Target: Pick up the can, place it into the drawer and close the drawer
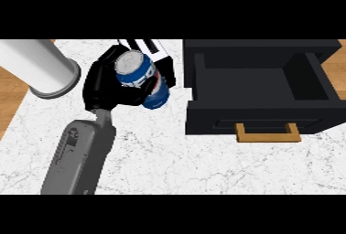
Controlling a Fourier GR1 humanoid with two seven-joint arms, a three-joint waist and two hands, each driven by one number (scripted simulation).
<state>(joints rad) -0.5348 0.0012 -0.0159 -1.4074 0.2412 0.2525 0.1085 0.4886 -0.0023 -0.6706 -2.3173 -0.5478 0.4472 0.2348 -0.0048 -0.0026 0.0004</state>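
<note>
- The blue cylindrical can with a silver metal top (143, 78) sits inside the curl of the black left hand (101, 87), against the palm's right side, with dark fingers wrapped round its far side and across its near side.
- The left hand is closed round the can, holding it above the white marbled counter (169, 160).
- The can's long axis runs from its silver top, at the hand's upper edge, down and slightly right to its base beside the hand's lower fingers; the top faces up towards the viewer.
- The can's body is blue with white and red markings.
- To the right of the hand and can, apart from both, stands the open black box-shaped drawer (260, 87) with a tan wooden handle (268, 132).
- Left of the hand lies a white cylinder (37, 66).
</note>
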